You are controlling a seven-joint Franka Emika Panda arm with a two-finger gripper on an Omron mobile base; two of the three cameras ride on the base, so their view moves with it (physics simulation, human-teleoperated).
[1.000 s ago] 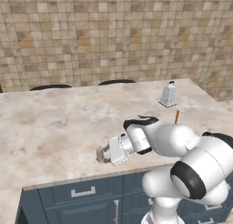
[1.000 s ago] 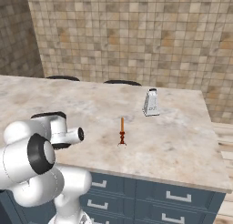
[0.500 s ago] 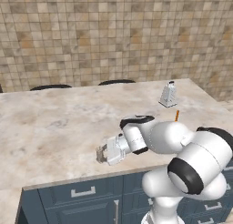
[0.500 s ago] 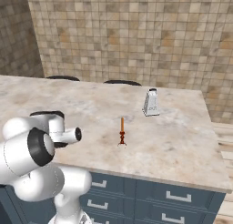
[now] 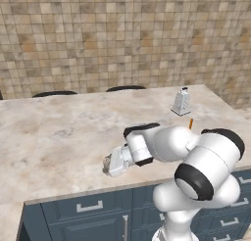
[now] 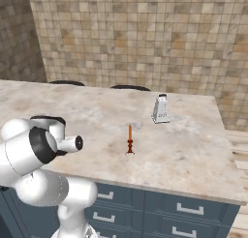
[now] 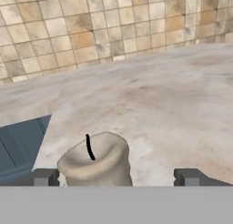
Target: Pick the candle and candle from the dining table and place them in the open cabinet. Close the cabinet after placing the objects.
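Observation:
A stubby grey-beige candle [image 7: 95, 161] with a black wick stands on the dining table [image 7: 182, 95] between my two fingertips, nearer the left one. My gripper [image 7: 116, 177] is open around it, and neither finger touches it. From the left base, the gripper [image 5: 112, 164] hangs low near the table's front edge with that candle [image 5: 106, 162] at its tip. The slender orange candle [image 5: 190, 123] stands upright to the right, also seen on the table [image 6: 193, 155] as an orange stick [image 6: 130, 140]. The open cabinet is out of view.
A grey metal grater [image 5: 181, 102] [image 6: 161, 109] stands at the table's far right, behind the orange candle. Dark blue drawers [image 5: 90, 205] with silver handles run under the top. Two dark chair backs [image 5: 125, 88] sit at the far edge, before a tiled wall.
The hand has edged slightly left toward the grey-beige candle, and the arm's elbow has shifted a little. Both candles and the grater stand where they were.

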